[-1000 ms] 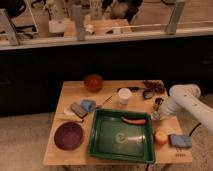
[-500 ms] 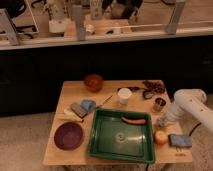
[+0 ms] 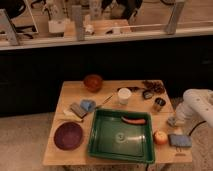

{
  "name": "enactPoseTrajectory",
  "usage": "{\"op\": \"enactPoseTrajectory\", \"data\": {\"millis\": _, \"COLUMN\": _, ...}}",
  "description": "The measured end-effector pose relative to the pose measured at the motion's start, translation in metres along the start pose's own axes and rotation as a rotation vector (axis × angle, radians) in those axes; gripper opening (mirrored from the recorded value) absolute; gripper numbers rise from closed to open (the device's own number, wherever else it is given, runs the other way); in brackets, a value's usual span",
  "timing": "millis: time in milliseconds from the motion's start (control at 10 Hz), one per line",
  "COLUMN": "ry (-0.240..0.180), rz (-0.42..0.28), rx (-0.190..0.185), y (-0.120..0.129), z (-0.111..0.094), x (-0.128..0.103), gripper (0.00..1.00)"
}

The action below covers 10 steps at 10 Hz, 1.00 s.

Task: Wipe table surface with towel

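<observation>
The table surface [image 3: 75, 90] is a light tan wooden top in the middle of the camera view. The towel [image 3: 78, 109] is a small flat grey-blue cloth lying on the left part of the table, beside a rounded light-blue lump [image 3: 88, 104]. My white arm comes in from the right. My gripper [image 3: 173, 121] hangs low over the table's right edge, between a metal cup [image 3: 159, 104] and a bright-blue folded pad [image 3: 180, 140]. It is far from the towel.
A green tray [image 3: 102, 142] with an orange stick [image 3: 134, 120] fills the front middle. A purple plate [image 3: 68, 136], brown bowl [image 3: 93, 81], white cup [image 3: 124, 95], dark items [image 3: 151, 88] and an orange fruit [image 3: 160, 137] also stand on the table.
My arm has shifted to the right and a little lower along the table's right edge. Nothing on the table has moved.
</observation>
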State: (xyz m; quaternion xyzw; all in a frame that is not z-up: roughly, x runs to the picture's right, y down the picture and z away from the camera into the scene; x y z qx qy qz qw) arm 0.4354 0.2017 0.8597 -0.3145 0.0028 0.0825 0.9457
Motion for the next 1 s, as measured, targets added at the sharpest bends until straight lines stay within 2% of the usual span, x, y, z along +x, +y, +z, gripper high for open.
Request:
{"op": "enactPoseTrajectory", "data": {"millis": 200, "ry": 0.005, "rz": 0.021, "rx": 0.014, "y": -0.018, "z": 0.001, "x": -0.005, "gripper": 0.00}}
{"op": "enactPoseTrajectory", "data": {"millis": 500, "ry": -0.012, "rz": 0.019, "rx": 0.034, "y": -0.030, "z": 0.002, "x": -0.041, "gripper": 0.00}}
{"op": "enactPoseTrajectory", "data": {"millis": 800, "ry": -0.062, "rz": -0.047, "rx": 0.042, "y": -0.016, "z": -0.008, "x": -0.088, "gripper": 0.00}}
{"op": "enactPoseTrajectory", "data": {"millis": 1000, "ry": -0.080, "rz": -0.077, "rx": 0.035, "y": 0.001, "z": -0.012, "x": -0.093, "gripper": 0.00}}
